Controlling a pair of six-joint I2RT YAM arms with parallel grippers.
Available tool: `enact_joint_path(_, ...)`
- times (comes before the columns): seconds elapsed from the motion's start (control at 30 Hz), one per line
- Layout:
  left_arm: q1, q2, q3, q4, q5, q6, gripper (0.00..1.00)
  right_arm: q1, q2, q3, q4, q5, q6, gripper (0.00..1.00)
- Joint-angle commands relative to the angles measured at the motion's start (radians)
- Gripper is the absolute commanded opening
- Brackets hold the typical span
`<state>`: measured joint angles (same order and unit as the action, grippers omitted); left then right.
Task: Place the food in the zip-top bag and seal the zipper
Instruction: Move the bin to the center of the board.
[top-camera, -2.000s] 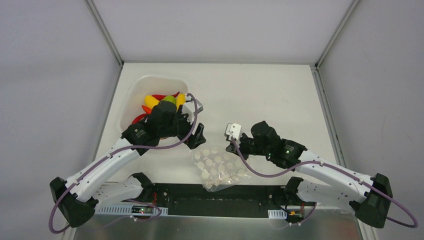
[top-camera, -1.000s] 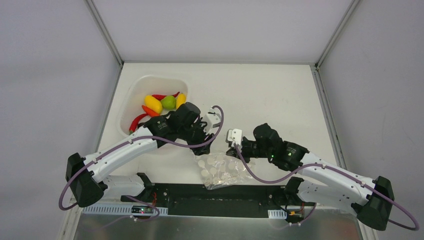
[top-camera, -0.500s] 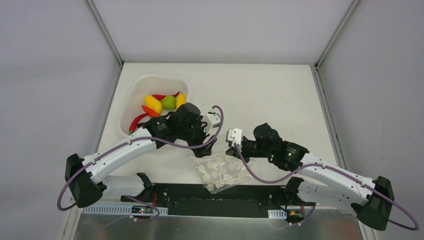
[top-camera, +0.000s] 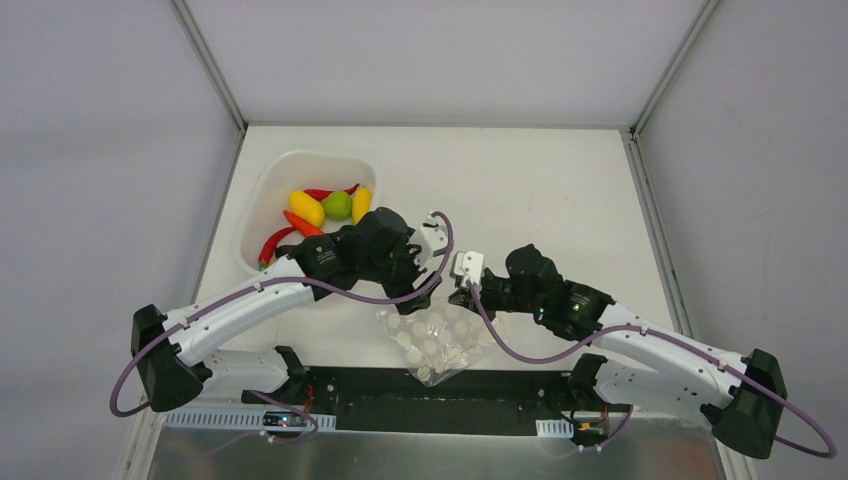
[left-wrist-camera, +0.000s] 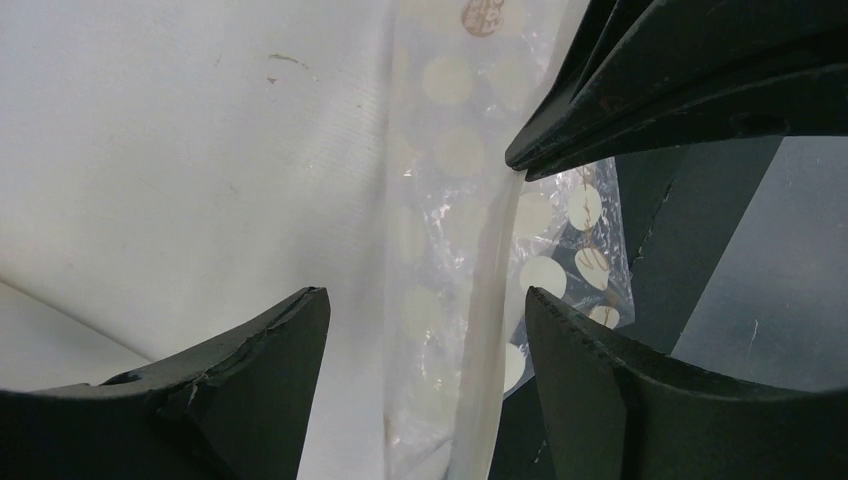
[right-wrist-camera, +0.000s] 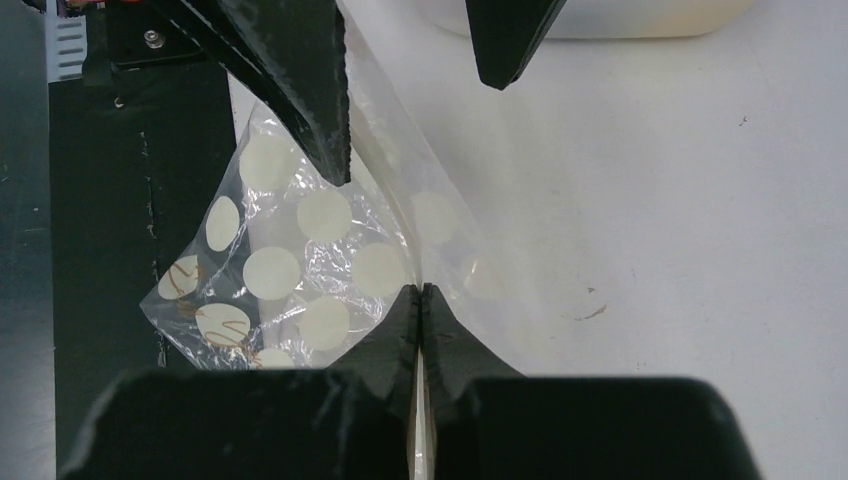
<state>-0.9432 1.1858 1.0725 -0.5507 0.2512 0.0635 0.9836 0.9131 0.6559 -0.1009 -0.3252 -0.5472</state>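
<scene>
At the zip-top bag (top-camera: 440, 340), right tool (right-wrist-camera: 420, 292) clamps its edge — left tool (left-wrist-camera: 425, 300) straddles it, apart.

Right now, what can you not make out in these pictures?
- Bag sealed or open: in the top view the left gripper and right gripper cover its far edge. In the wrist views the clear plastic is unreadable.
- Food count: in the top view the left arm hides the near corner of the tub.
- Tub contents: in the right wrist view the top edge cuts the tub off.
</scene>
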Motion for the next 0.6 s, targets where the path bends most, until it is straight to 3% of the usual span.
enact_joint_path(0.0, -0.009, -0.052, -0.018, 0.058, 0.002, -0.011, 0.74, 0.004, -0.007, 0.000, 0.070, 0.025, 0.024, 0.00)
enact_joint_path(0.27, -0.009, -0.068, -0.046, 0.051, -0.088, -0.011, 0.74, 0.004, -0.023, -0.009, 0.095, 0.049, 0.040, 0.00)
enact_joint_path(0.47, -0.009, -0.056, -0.050, 0.044, -0.157, -0.010, 0.67, 0.003, -0.043, -0.022, 0.096, 0.014, 0.036, 0.00)
enact_joint_path(0.57, -0.010, -0.067, -0.059, 0.069, -0.165, -0.012, 0.57, 0.004, -0.045, -0.027, 0.096, 0.011, 0.026, 0.00)
